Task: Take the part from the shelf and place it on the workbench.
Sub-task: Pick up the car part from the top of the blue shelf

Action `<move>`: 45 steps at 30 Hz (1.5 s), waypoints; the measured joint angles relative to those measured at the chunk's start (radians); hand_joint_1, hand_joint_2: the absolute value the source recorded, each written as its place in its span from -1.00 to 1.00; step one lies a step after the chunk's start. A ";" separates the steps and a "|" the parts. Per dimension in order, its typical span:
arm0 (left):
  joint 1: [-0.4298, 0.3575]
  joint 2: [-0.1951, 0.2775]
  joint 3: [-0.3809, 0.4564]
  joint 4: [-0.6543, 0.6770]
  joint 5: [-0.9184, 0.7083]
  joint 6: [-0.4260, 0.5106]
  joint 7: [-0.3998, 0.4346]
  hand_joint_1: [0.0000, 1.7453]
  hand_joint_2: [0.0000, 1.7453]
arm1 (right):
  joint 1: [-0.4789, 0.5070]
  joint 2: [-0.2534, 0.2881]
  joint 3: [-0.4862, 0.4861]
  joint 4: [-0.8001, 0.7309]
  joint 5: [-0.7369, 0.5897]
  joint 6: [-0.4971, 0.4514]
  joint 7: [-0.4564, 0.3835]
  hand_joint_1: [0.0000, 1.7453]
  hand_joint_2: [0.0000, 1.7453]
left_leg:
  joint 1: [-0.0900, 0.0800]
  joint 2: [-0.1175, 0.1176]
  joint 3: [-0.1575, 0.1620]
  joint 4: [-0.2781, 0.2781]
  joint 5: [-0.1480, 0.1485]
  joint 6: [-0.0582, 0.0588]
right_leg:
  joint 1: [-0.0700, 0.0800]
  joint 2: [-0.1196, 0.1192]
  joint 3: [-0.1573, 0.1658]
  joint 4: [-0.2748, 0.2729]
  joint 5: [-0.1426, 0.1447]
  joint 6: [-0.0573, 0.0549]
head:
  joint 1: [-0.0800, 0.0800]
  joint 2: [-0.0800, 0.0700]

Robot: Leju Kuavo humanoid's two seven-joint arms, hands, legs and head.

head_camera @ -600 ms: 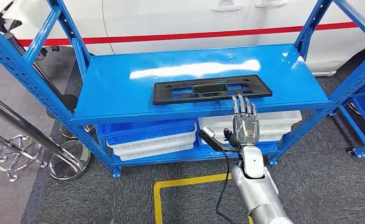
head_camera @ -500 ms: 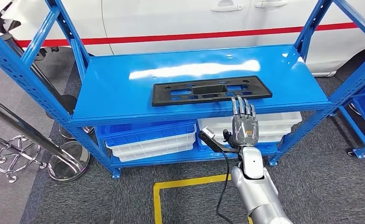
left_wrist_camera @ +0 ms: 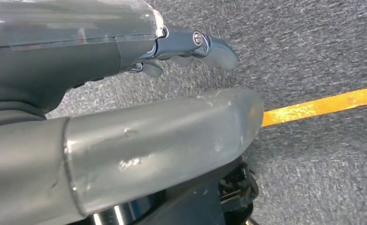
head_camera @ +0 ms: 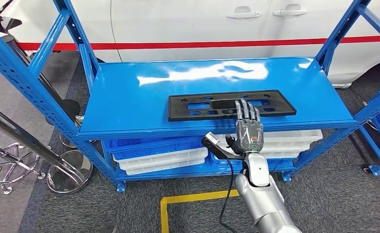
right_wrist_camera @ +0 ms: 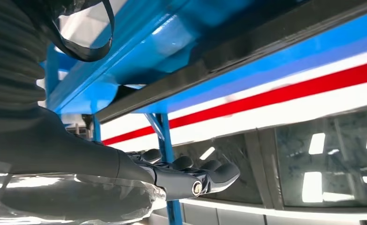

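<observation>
Risk: right hand [head_camera: 249, 131], fingers spread flat over part [head_camera: 231, 104], gripping nothing, could shove it across shelf [head_camera: 129, 97].

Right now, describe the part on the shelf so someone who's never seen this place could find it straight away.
Find the blue metal shelf standing in front of the white car with the red stripe. On its top level, right of centre near the front edge, lies the part, with the right hand reaching over its front edge. It is the one flat black rectangular panel with cut-out holes; the white and blue bins sit a level below.
</observation>
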 joint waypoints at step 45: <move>-0.022 0.047 -0.027 0.142 0.058 0.075 -0.062 -1.00 -1.00 | -0.004 -0.009 0.038 0.043 -0.096 -0.090 -0.060 -1.00 1.00 | 0.008 0.003 -0.145 0.307 -0.142 -0.058 | 0.000 0.000 0.099 -0.244 0.125 -0.049 | 0.000 0.000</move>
